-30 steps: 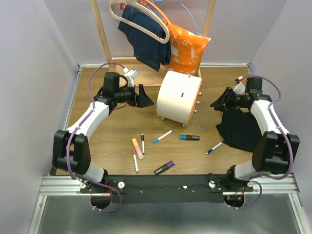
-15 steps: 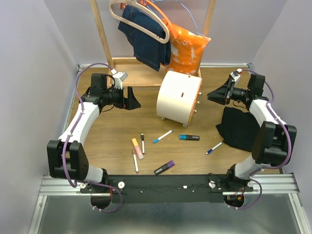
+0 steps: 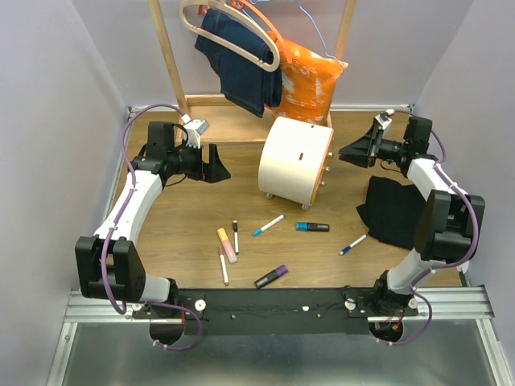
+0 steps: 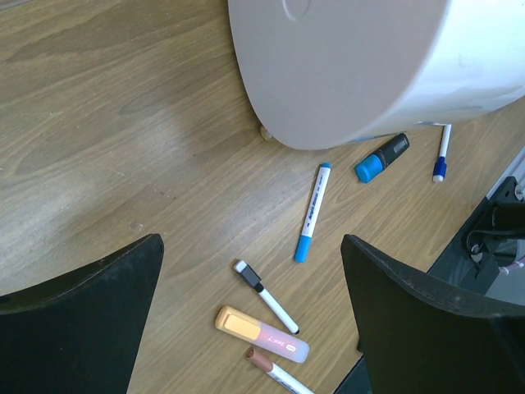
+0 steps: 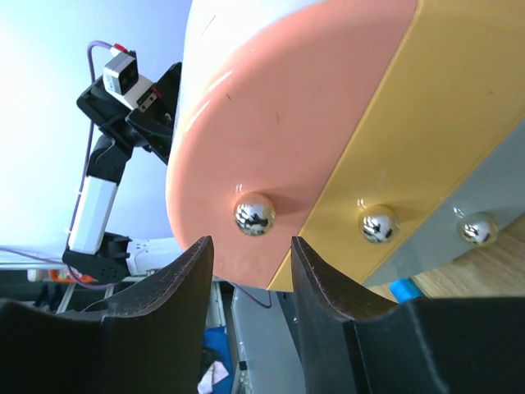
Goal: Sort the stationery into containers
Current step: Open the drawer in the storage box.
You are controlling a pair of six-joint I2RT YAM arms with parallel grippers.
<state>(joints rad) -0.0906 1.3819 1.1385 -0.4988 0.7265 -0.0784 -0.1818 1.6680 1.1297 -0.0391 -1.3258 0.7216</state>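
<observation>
The cream cabinet (image 3: 295,159) stands mid-table, its pink, yellow and grey-blue drawer (image 5: 279,123) fronts facing right, and 7 pens and markers (image 3: 268,225) lie loose on the table (image 3: 177,217) in front of it. The right gripper (image 3: 348,153) hovers near the drawer face, fingers apart and empty, aimed at 1 of 3 shiny knobs (image 5: 254,214). The left gripper (image 3: 220,164) hangs left of the cabinet, spread wide, holding nothing.

Wooden rack (image 3: 165,56) at 12 o'clock, far counter (image 3: 185,217) edge: dark jeans (image 3: 237,72) on cream hanger (image 3: 269,50), orange bag (image 3: 310,80) beside. Dark folded cloth (image 3: 394,211) at 3 o'clock.
</observation>
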